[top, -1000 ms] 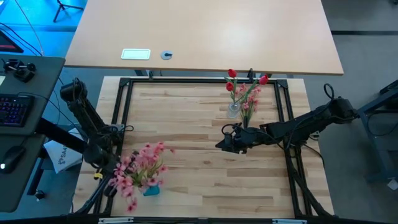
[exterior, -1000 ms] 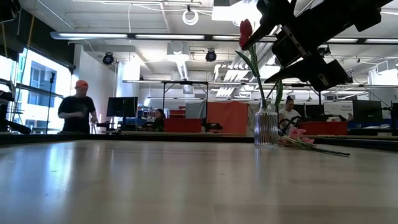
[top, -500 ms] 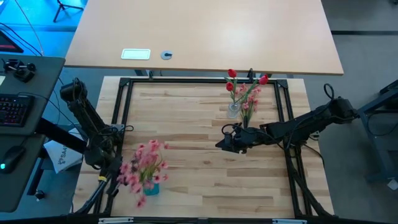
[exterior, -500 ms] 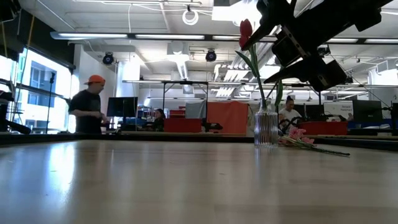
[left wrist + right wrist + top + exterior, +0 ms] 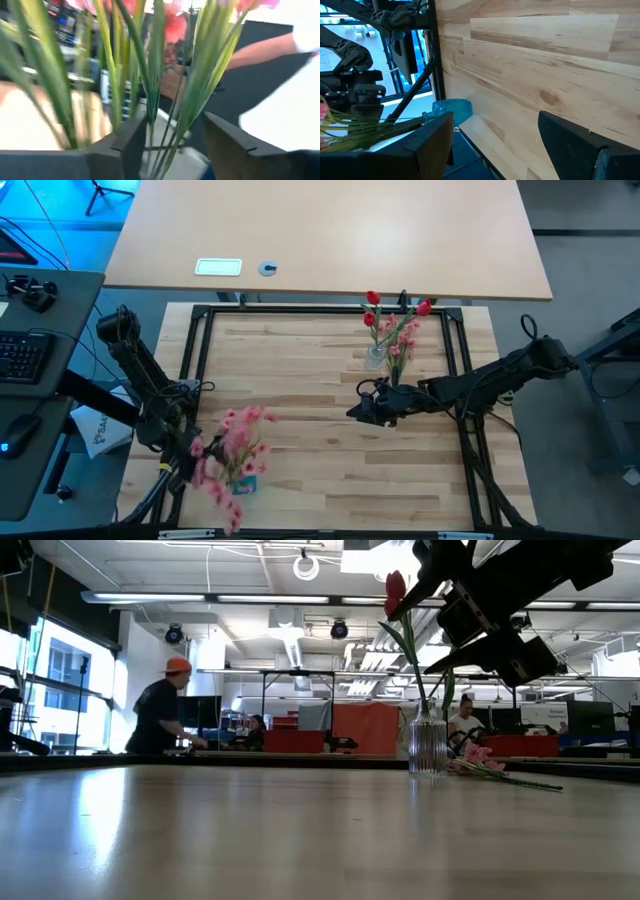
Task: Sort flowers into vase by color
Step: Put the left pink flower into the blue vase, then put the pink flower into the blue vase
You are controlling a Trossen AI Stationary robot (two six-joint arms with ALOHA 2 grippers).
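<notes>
Pink sprays (image 5: 232, 452) sit bunched over the blue vase (image 5: 243, 483) at the near-left corner of the table (image 5: 320, 430), with the left pincer (image 5: 192, 452) right beside them; in its wrist view the green stems (image 5: 150, 75) run between its fingers (image 5: 131, 142), though whether they are clamped I cannot tell. Red flowers (image 5: 372, 308) stand in the clear vase (image 5: 376, 356) at the far right, and a few pink stems (image 5: 398, 345) lie on the table next to it. The right pincer (image 5: 364, 408) hovers empty with its jaws apart near mid-table. To do this step well, I judge the left arm should lower the bunch straight down, stems centred over the mouth, so the light vase is not tipped
</notes>
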